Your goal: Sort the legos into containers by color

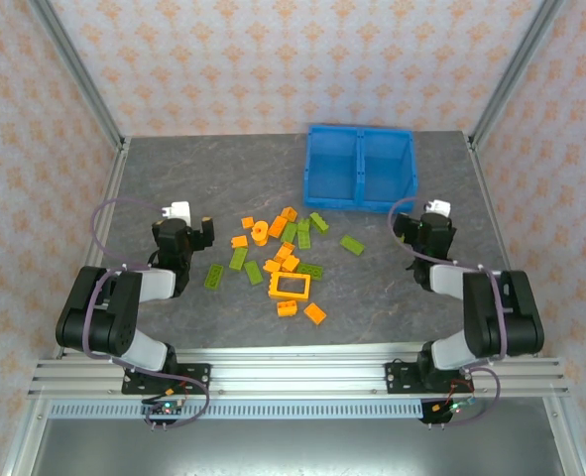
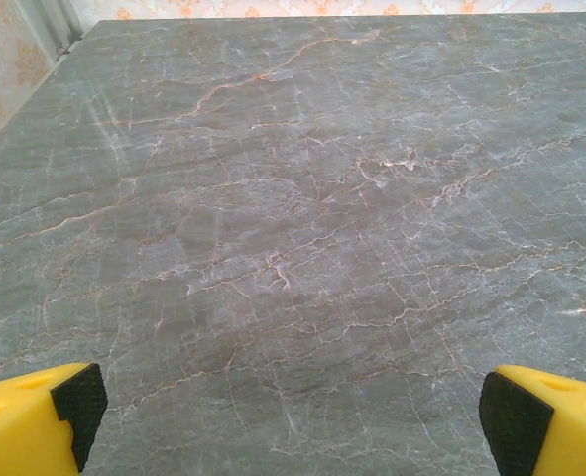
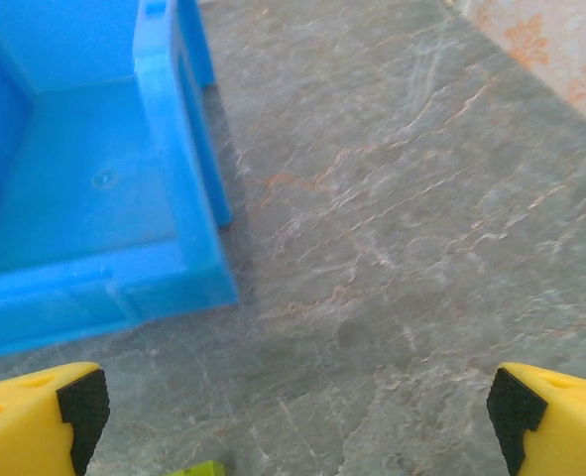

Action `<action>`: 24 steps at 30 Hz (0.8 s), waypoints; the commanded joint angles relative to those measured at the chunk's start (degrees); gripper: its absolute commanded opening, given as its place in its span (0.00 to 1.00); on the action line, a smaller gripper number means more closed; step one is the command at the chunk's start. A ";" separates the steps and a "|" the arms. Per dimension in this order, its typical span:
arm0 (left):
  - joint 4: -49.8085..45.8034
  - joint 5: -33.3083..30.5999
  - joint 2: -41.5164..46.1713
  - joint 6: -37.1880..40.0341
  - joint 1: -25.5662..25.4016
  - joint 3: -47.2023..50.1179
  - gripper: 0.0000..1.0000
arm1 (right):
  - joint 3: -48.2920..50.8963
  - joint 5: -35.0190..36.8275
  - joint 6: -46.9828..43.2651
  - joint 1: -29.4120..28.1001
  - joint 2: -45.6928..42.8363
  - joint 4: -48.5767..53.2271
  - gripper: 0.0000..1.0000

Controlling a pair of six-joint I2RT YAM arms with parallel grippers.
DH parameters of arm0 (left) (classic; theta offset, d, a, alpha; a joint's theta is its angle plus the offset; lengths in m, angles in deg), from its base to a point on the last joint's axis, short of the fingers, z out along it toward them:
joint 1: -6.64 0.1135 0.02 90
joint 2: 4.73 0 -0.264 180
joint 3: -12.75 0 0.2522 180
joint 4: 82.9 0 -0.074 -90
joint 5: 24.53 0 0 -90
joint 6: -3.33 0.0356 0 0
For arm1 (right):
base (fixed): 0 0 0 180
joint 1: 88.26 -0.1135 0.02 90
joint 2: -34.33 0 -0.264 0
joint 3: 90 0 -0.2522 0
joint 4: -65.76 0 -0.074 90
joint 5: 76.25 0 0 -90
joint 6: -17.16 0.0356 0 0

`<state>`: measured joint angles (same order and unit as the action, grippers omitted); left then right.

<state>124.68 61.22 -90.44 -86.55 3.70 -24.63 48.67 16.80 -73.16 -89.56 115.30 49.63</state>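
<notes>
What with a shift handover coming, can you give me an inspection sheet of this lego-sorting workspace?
Surface: grey marbled table, no spills seen.
Job's things: orange and lime legos lie loose in a cluster mid-table, among them an orange frame. The blue bin sits at the back, just right of centre, and both compartments look empty.
Clutter: nothing seen.
Claws: the left claw is open over bare table, left of the cluster. The right claw is open near the bin's front corner. Neither holds anything.
Cables: left loop and right loop arch beside the arms, away from the bricks.
Surroundings: patterned walls, metal posts, rail at the near edge.
</notes>
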 commanded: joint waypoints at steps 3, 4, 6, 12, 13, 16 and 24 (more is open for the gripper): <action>-17.15 -3.15 7.40 -0.50 0.22 -7.73 1.00 | -12.96 5.30 19.34 0.05 -16.58 35.30 0.99; -20.68 -4.08 9.70 -1.64 0.23 -8.66 1.00 | -16.01 4.66 22.38 0.03 -17.13 43.14 0.99; -25.83 -3.76 15.97 -4.28 -0.08 -9.20 1.00 | -22.14 0.85 24.65 0.07 -16.30 56.00 0.99; -49.94 8.65 32.55 -3.74 -4.32 -18.81 1.00 | -32.87 -13.55 22.23 -0.05 -6.94 74.71 0.99; -54.04 12.71 34.28 -1.45 -5.29 -21.04 1.00 | -34.21 -14.51 21.38 -0.15 -5.08 76.19 0.99; -65.58 25.72 36.33 7.08 -7.41 -27.42 1.00 | -36.02 -14.72 19.75 -0.50 0.44 77.76 0.99; -77.82 40.02 36.88 18.15 -9.27 -31.02 1.00 | -42.78 -8.37 15.87 -3.77 13.94 77.70 0.99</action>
<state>54.15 94.23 -53.86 -73.33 -5.02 -56.91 9.24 4.52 -55.06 -92.40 127.17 125.45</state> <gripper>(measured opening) 0.997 0.994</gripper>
